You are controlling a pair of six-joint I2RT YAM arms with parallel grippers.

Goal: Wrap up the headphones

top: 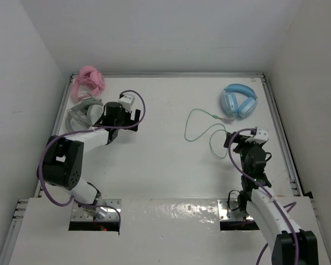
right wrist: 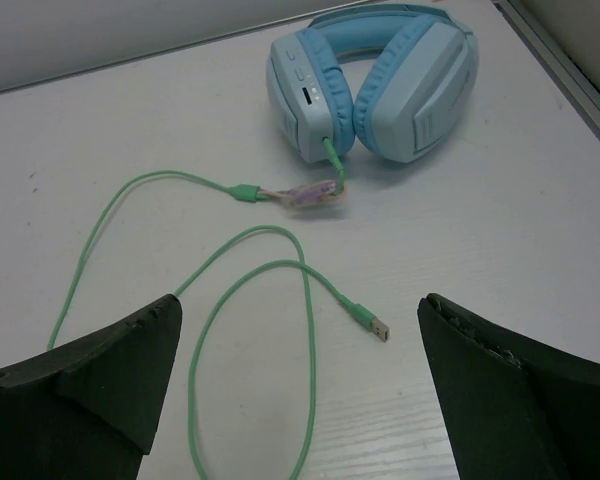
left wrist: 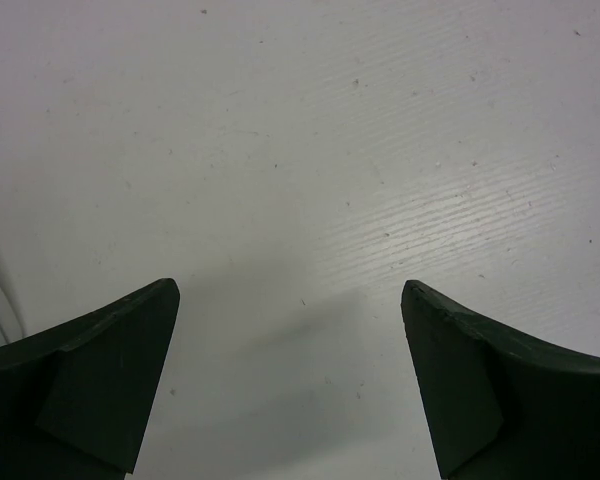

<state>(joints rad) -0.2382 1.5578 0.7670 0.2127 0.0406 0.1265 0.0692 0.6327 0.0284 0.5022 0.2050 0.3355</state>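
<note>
From above: light blue headphones [top: 239, 101] lying by the far right corner, pale green cable [top: 201, 124] sprawled loose toward the counter's middle; pink headphones [top: 89, 80] and grey-white headphones [top: 81, 113] in the far left corner.

Left wrist: left gripper [left wrist: 290, 380] fingers wide apart over bare table [left wrist: 300, 150].

Right wrist: right gripper [right wrist: 300, 390] fingers likewise spread above the cable loops (plug [right wrist: 370, 322] lying free).

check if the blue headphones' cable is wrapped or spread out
Spread out: the cable lies in loose loops on the table, its plug free, none of it wound around the headphones.
</note>
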